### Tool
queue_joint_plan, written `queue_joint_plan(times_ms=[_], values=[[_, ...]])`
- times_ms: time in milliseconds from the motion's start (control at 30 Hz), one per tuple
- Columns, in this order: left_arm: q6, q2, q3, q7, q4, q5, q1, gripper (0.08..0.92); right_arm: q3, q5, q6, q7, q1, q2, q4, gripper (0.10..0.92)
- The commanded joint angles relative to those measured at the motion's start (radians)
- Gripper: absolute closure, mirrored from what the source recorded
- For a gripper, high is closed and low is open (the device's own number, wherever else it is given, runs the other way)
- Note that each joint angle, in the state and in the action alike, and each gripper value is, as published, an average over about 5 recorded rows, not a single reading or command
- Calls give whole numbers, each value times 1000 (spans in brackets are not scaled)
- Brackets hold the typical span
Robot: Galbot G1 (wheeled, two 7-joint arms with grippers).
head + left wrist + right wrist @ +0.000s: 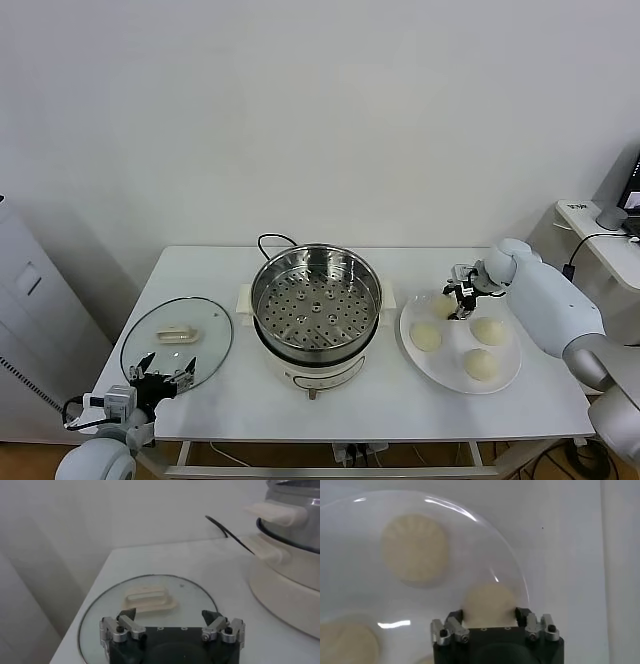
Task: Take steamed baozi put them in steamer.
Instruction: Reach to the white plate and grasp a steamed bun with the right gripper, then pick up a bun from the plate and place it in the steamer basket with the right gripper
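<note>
- My right claw sits on the white plate, fingers apart around one baozi.
- The empty steamer stands at the plate's 9 o'clock on the tabletop.
- My left claw hovers parted over the glass lid.

Your right gripper reaches forward and down, fingers spread wide. Your left gripper sits low near you, fingers apart.

Four cream-white baozi lie right of centre in the head view: one at the back, one on the left, one on the right, one nearest. The steamer, a shiny perforated steel pot on a cream base, stands open at centre.
</note>
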Motion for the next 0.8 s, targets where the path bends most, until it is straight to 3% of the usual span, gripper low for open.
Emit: queue_joint_plan(times_ms=[33, 400, 667, 800], values=[[1, 1, 1, 0, -2, -1, 4, 177, -9, 25, -4, -16, 5, -13, 28, 530], [1, 1, 0, -1, -12, -2, 11, 177, -369, 359, -12, -77, 384, -168, 338, 527], [5, 6, 8, -2, -15, -1, 11, 177, -497, 472, 211, -150, 609, -46, 366, 524], [7, 7, 9, -3, -15, -1, 11, 177, -504, 457, 356, -187, 637, 78, 314, 524]])
